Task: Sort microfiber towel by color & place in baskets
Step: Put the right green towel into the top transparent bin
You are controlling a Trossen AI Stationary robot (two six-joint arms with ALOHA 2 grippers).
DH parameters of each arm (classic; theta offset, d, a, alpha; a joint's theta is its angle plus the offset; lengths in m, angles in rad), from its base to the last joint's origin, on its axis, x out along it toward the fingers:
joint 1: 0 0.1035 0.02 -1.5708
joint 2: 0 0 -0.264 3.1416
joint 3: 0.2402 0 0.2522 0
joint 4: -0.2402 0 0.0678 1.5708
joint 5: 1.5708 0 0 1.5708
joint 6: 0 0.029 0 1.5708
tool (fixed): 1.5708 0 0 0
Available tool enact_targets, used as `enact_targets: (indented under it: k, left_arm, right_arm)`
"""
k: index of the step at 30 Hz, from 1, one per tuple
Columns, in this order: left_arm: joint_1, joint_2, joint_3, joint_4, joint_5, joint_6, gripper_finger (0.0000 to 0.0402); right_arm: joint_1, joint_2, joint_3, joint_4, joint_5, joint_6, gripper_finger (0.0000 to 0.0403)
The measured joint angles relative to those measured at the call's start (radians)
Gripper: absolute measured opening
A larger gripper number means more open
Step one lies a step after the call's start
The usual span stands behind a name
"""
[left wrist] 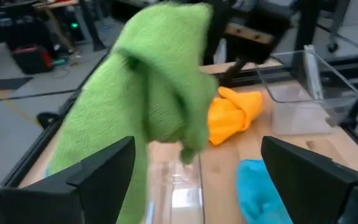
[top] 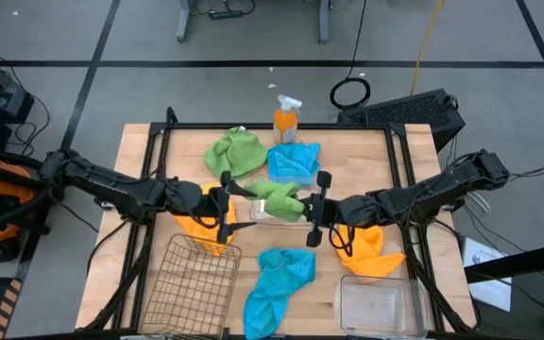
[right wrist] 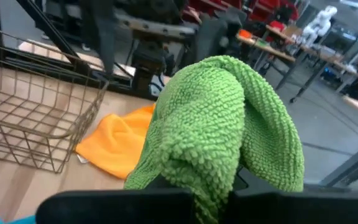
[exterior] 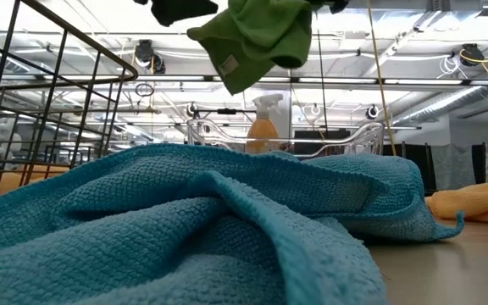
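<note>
Risk first: green towel (top: 280, 199) hanging from right gripper (top: 312, 219) above clear basket (top: 277, 215) at worktop (top: 366, 151) centre, with loose folds trailing toward 9 o'clock. Could drape over the basket's rim or slip outside on release, judging by how far the cloth spreads sideways. Could also snag on left gripper (top: 223, 210), waiting just at 9 o'clock of the cloth with fingers (left wrist: 104, 165) spread wide and empty. A tug between the two arms would likely drag the cloth off target.

Right fingers pinched together on the towel's upper fold; cloth bunched over and in front of them in the right wrist view, hiding the tips. From the left wrist view, towel hanging between and beyond the open fingers, not touching either as far as can be told.

Second green towel (top: 235, 151) at 10 to 11 o'clock of the basket, flat on the worktop, still unsorted.
</note>
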Motion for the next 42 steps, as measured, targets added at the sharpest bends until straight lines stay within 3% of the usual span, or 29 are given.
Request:
enact_targets:
  k: [4, 9, 19, 28, 33, 37, 42]
  left_arm:
    - [0.012, 0.046, 0.000, 0.088, -0.056, -0.036, 0.0354]
    - [0.010, 0.129, 0.001, 0.279, -0.007, -0.012, 0.0354]
    - [0.009, 0.242, 0.001, 0.572, -0.033, -0.005, 0.0354]
    - [0.023, 0.295, 0.001, 0.621, -0.095, 0.027, 0.0354]
    - [0.024, 0.295, 0.001, 0.644, -0.026, 0.092, 0.0351]
    - [0.025, 0.295, 0.007, 0.654, 0.094, 0.093, 0.0308]
    - [0.027, 0.295, 0.008, 0.645, 0.122, 0.127, 0.0217]
  right_arm:
    - [0.005, 0.000, 0.000, 0.040, 0.000, -0.037, 0.0003]
    - [-0.001, 0.000, 0.000, 0.060, 0.001, -0.049, 0.0003]
    - [-0.004, 0.000, 0.000, 0.042, -0.003, -0.045, 0.0004]
    - [-0.007, 0.022, 0.000, 0.061, -0.010, -0.054, 0.0004]
    - [-0.010, 0.045, 0.000, 0.061, -0.010, -0.070, 0.0004]
    - [-0.008, 0.047, 0.000, 0.061, -0.015, -0.078, 0.0004]
    - [-0.009, 0.047, 0.000, 0.067, -0.067, -0.077, 0.0004]
